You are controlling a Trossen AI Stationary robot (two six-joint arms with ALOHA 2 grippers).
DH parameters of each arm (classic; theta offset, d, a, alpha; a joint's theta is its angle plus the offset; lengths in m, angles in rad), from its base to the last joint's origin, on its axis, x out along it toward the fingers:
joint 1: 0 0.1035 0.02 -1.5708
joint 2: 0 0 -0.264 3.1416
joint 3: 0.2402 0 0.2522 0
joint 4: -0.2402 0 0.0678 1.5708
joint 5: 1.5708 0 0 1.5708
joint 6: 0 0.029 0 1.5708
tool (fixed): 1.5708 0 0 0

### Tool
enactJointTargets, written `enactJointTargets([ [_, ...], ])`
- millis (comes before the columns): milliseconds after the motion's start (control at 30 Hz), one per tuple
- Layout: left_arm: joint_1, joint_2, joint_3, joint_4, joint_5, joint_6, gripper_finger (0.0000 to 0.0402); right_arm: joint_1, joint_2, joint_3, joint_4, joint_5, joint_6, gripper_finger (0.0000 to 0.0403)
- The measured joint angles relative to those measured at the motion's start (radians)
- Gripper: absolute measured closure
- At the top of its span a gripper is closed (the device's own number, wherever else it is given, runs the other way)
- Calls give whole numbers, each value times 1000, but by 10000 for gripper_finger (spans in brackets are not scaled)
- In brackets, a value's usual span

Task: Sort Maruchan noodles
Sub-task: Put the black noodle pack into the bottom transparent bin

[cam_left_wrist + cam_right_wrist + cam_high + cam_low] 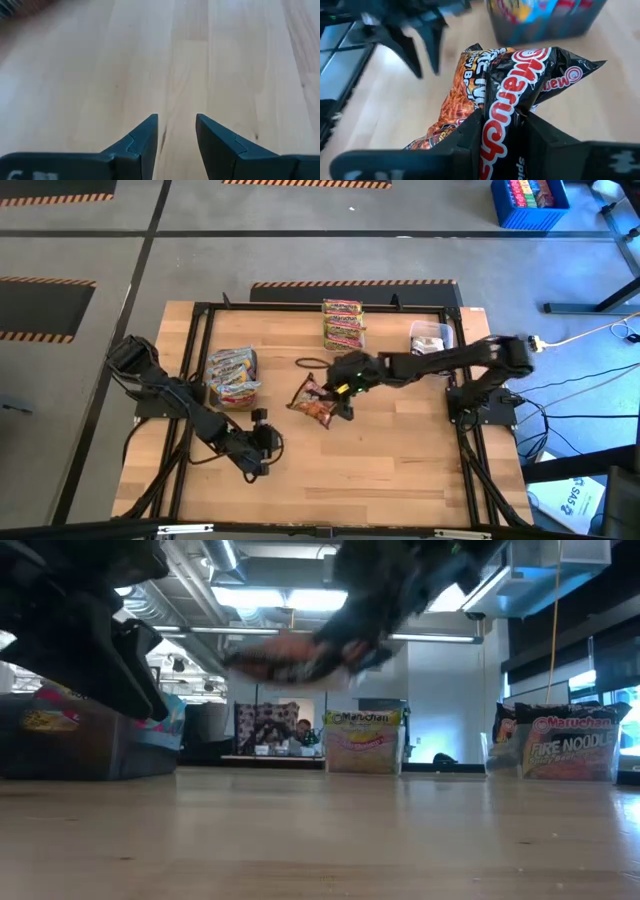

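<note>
The right gripper [502,132] is clenched on a dark brown, crinkled plastic noodle packet [520,85], lifted above the middle of the pale wooden worktop [400,450]. The left gripper [176,137] hovers over bare planks near the front, its 2 fingers parted and holding nothing.

The dark noodle packet [520,85] runs off the frame's bottom edge in the right wrist view — its lower print is cut off, and the far tub [540,20] is a blur.
</note>
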Motion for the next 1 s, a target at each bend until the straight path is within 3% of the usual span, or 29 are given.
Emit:
enactJointTargets([
  [233, 47, 0, -1, 4, 45, -1, 274, -62, -249, 0, -259, 48, -79, 313],
  [433, 75, 0, -1, 5, 45, 0, 274, -166, -441, 0, -506, 160, -160, 313],
  [633, 96, 0, -1, 15, 43, 0, 274, -272, -603, 0, -695, 449, -289, 313],
  [767, 116, 0, -1, 16, 43, 0, 274, -355, -644, 0, -771, 575, -446, 313],
  [1000, 142, 0, -1, 16, 43, 1, 274, -556, -590, -1, -914, 612, -625, 314],
])
